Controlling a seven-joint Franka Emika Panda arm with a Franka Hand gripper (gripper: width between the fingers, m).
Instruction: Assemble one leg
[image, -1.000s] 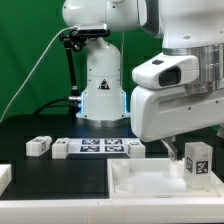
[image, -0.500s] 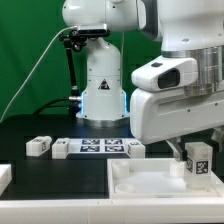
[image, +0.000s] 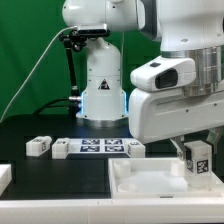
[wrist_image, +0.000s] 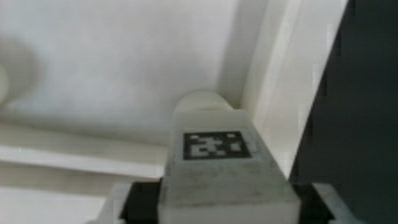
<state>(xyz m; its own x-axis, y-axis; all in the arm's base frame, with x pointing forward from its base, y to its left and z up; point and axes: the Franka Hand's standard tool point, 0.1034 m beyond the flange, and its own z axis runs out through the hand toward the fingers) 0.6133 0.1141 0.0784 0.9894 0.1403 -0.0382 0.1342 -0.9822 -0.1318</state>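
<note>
My gripper (image: 192, 152) is shut on a leg (image: 196, 158), a small white post with a black-and-white tag, held upright over the front right corner of the large white rimmed panel (image: 135, 178). In the wrist view the leg (wrist_image: 217, 150) sits between my fingers (wrist_image: 134, 202) with its far end at the panel's corner by the raised rim (wrist_image: 267, 70). Whether its end touches the panel I cannot tell. Three more legs lie on the black table: one (image: 38, 146) at the exterior view's left, one (image: 61, 148) beside it, one (image: 135, 149) by the panel.
The marker board (image: 98, 147) lies flat on the table between the loose legs. The robot base (image: 100, 85) stands behind it with a black cable at its left. Another white part (image: 4, 178) shows at the exterior view's left edge.
My gripper has closed on the leg at the panel's corner. The loose legs have not moved.
</note>
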